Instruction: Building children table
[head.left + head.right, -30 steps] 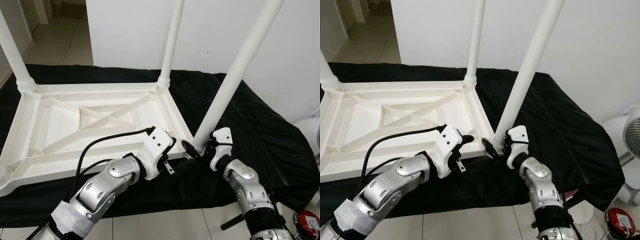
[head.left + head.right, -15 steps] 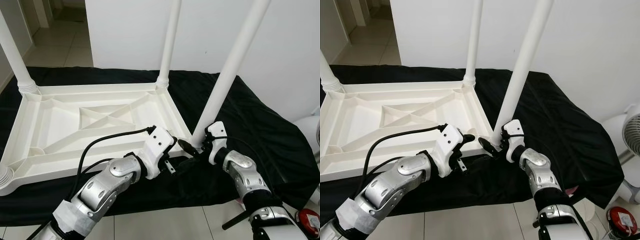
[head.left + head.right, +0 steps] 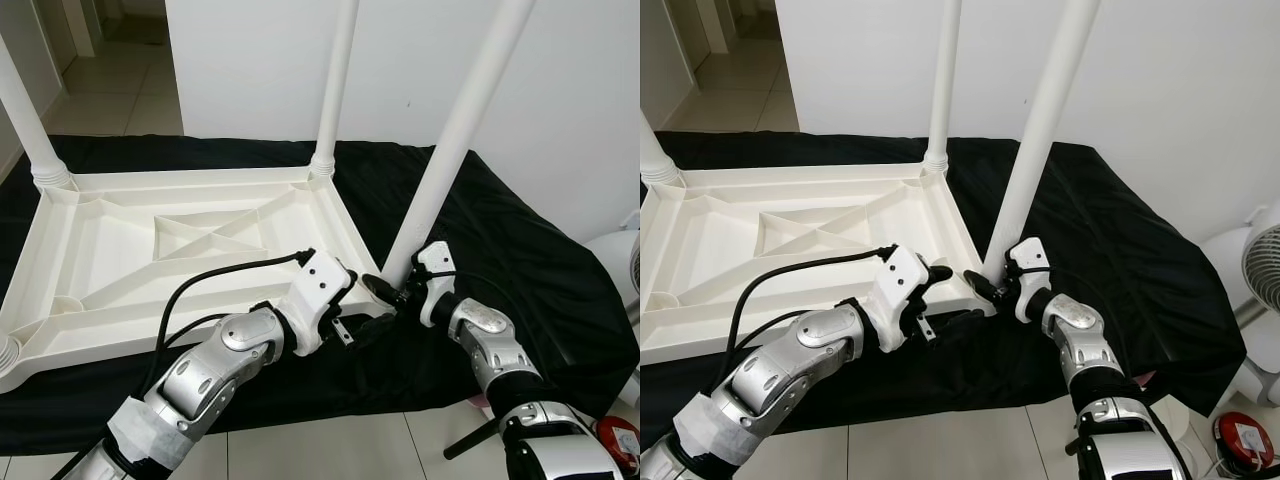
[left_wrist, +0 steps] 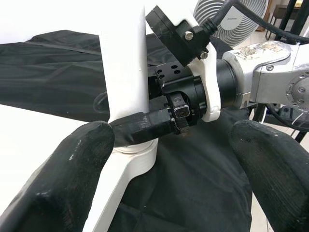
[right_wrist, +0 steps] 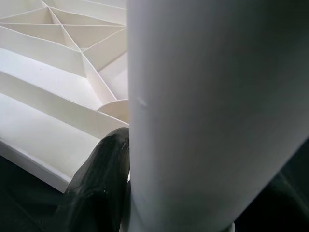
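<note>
A white table top (image 3: pixel 120 255) lies upside down on a black cloth (image 3: pixel 520 260). White legs stand at its far left corner (image 3: pixel 25 120) and far right corner (image 3: pixel 335 85). A third white leg (image 3: pixel 460 130) rises, leaning right, from the near right corner. My right gripper (image 3: pixel 392 290) is shut on this leg just above its base; the right wrist view has the leg (image 5: pixel 217 111) against one black finger (image 5: pixel 96 183). My left gripper (image 4: pixel 164 164) stays open beside that corner, facing the leg's base (image 4: pixel 130 150), fingers apart and empty.
A white wall stands close behind the table. A fan (image 3: pixel 1265 270) and a red object (image 3: pixel 1240 440) sit on the tiled floor at the right. The cloth's front edge drops to the floor under my arms. A doorway opens at the back left.
The right gripper has shifted a little toward the table corner with the leg, which now leans slightly less. The left gripper has hardly moved.
</note>
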Tool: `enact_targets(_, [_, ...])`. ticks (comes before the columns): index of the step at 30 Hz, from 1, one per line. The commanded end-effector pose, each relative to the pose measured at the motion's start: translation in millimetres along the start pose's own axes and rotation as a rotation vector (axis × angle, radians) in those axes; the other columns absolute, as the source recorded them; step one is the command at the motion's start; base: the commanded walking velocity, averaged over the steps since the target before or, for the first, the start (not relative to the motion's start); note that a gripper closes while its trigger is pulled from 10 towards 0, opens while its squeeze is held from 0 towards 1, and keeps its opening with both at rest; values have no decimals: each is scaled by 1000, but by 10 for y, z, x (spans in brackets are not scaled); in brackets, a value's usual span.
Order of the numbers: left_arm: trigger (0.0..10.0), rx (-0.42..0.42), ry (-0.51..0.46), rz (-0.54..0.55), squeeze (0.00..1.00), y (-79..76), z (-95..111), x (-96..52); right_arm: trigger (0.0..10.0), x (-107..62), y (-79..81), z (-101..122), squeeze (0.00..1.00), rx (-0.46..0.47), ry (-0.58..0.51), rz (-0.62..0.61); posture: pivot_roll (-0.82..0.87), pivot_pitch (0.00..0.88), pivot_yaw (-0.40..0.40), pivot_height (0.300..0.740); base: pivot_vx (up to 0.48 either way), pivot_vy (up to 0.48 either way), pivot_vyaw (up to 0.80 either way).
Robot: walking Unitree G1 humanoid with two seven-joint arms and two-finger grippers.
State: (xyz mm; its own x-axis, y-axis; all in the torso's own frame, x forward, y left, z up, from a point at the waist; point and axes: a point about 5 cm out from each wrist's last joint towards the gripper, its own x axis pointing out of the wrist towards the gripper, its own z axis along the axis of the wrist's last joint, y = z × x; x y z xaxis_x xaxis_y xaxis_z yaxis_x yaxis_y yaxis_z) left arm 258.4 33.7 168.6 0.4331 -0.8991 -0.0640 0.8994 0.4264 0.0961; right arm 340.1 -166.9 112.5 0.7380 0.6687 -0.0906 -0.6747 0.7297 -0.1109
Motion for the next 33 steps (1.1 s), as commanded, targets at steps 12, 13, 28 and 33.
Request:
enact_targets(12, [10000,6,7,-128,0,-91,-16,-14,10000,-54,41,-184,0,92,40,-126,-16,0,-97,740,0,0,0])
enact_targets(13, [10000,6,7,-128,0,-91,-16,-14,10000,-54,41,-184,0,92,40,-126,-16,0,-97,740,0,0,0])
enact_targets(28, [10000,-7,17,-137,0,-137,-72,-19,10000,39,494,-98,0,169,51,-779,-22,0,-107,740,0,0,0])
enact_targets(33, [10000,-6,9,-131,0,-120,-49,-8,10000,107,622,-60,0,226,40,-753,-15,0,-111,740,0,0,0])
